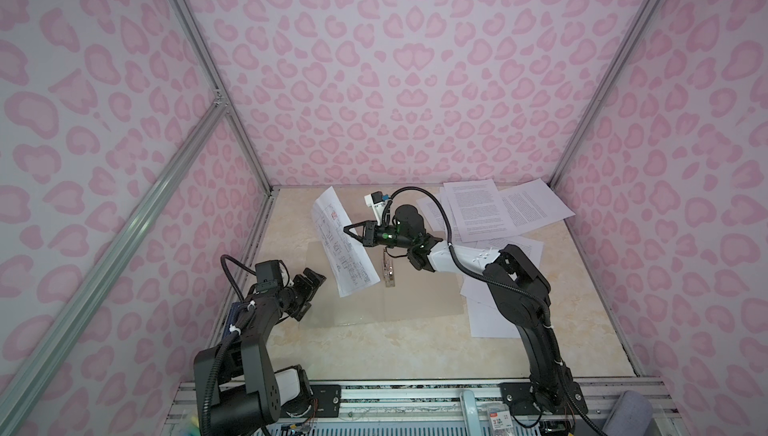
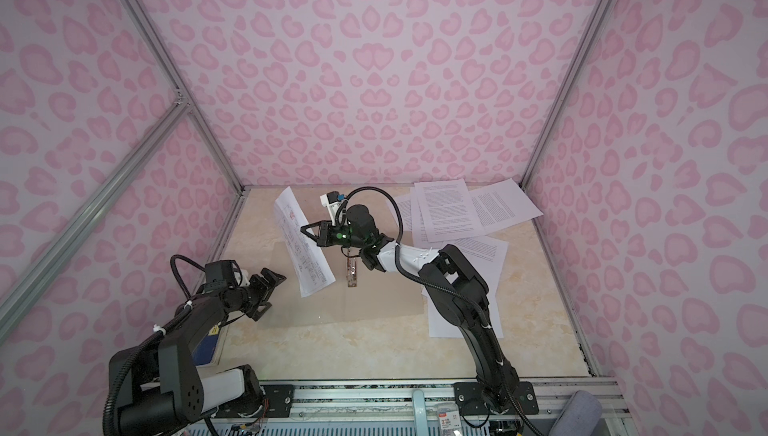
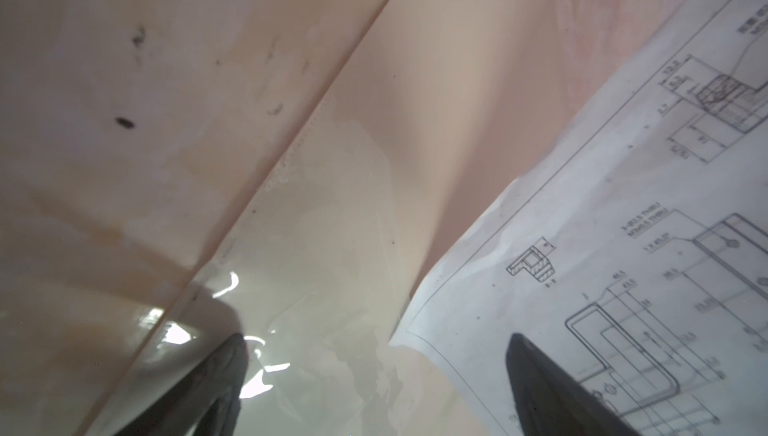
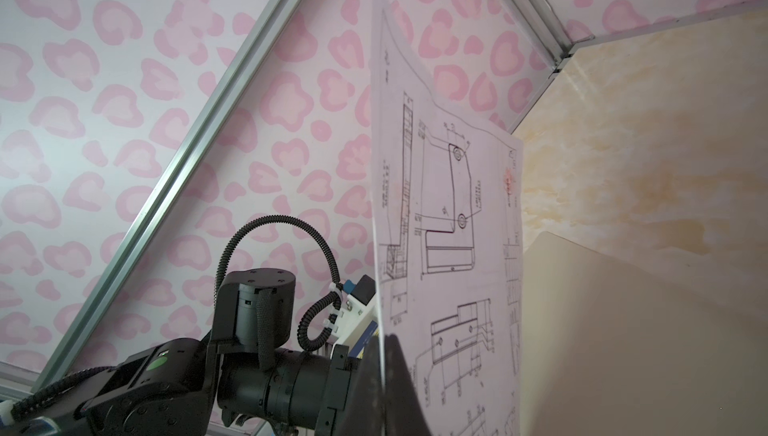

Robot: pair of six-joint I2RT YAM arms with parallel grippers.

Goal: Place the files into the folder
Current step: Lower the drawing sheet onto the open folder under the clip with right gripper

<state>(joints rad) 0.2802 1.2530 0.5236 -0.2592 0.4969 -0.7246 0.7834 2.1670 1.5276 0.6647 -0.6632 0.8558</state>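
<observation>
White line-drawing paper sheet [image 1: 350,264] hangs above flat grey-beige folder [image 1: 415,299].
Right gripper [image 1: 347,230] pinches its edge; left gripper [image 1: 309,293] spread beside folder. Risk: limp sheet slips, lands askew.

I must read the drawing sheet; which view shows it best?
Right wrist view: the drawing sheet is large with sharp lines. Left wrist view shows only a corner, though clearer; both top views show it whole but tiny.

Pink leopard-print walls [image 1: 415,60] rise all around, well above the right claw [image 1: 346,230], silver frame rails [image 1: 124,242] at the corners. Marbled beige tabletop [image 1: 395,351] spreads beneath it. Back behind the left claw [image 2: 268,294], there's a dark blue book [image 2: 205,346], lying flat, partly hidden.
</observation>
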